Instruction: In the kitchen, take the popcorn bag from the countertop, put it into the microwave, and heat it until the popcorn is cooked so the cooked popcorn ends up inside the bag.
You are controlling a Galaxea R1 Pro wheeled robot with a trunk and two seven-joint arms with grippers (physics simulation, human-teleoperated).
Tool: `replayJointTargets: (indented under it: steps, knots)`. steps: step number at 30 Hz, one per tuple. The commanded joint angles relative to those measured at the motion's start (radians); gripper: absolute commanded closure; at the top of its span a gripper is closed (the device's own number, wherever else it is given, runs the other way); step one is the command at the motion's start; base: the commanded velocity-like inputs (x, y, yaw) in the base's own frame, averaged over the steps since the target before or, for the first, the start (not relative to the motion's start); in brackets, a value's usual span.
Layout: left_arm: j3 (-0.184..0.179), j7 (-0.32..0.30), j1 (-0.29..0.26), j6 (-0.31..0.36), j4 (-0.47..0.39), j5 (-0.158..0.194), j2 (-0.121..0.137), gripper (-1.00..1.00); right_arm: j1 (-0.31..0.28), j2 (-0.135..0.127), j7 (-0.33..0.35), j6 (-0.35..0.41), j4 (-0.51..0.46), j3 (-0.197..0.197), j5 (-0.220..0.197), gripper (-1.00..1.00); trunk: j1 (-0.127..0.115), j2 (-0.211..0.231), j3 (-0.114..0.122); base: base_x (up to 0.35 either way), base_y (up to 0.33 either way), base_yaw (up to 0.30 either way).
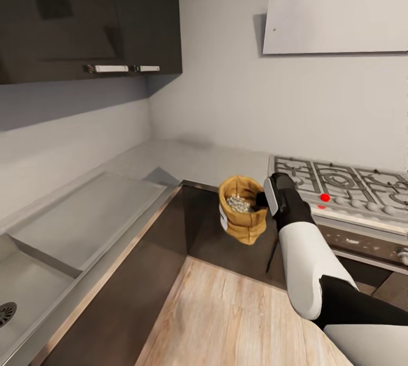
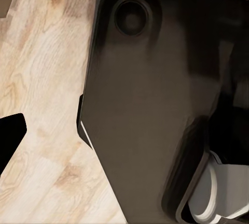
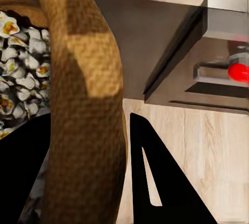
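Note:
The popcorn bag [image 1: 242, 220], a tan burlap sack, hangs in the air above the wood floor, in front of the dark corner cabinets. Whitish popcorn [image 1: 239, 203] fills its open top. My right gripper [image 1: 262, 200] is shut on the bag's rolled rim at the side nearest the hob. In the right wrist view the burlap rim [image 3: 88, 78] runs between the black fingers [image 3: 155, 182] of the right gripper [image 3: 91, 125], with popcorn [image 3: 21, 68] beside it. The grey countertop [image 1: 170, 162] lies behind and left of the bag. The microwave is out of view. One black fingertip [image 2: 9, 136] of the left gripper shows over the floor.
A gas hob [image 1: 345, 182] with red-marked knobs [image 1: 324, 197] stands right of the bag, under a flat grey hood [image 1: 340, 17]. A steel sink [image 1: 34, 281] runs along the left counter below dark wall cabinets [image 1: 90, 15]. My dark base [image 2: 150, 104] stands on wood floor [image 1: 226, 320].

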Motion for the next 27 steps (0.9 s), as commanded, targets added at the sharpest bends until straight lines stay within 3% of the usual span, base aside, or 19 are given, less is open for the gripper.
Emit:
replayJointTargets:
  steps: [1, 7, 27]
  knots:
    - [0.001, 0.001, 0.000, -0.003, 0.000, 0.007, 0.000, -1.00, 0.001, 0.001, 0.006, 0.004, 0.000, -0.005, 0.009, 1.00, 0.000, -0.001, 0.001, 0.000, 0.000, -0.083]
    - [0.001, 0.001, 0.000, -0.003, -0.001, 0.006, 0.001, -1.00, 0.028, 0.001, 0.005, 0.004, 0.000, -0.004, 0.010, 1.00, 0.000, -0.001, 0.010, 0.000, 0.000, -0.093]
    - [0.001, 0.001, 0.000, -0.003, 0.000, 0.007, 0.001, -1.00, 0.030, 0.001, 0.005, 0.004, 0.000, -0.005, 0.008, 1.00, 0.000, -0.001, 0.042, 0.000, 0.000, -0.119]
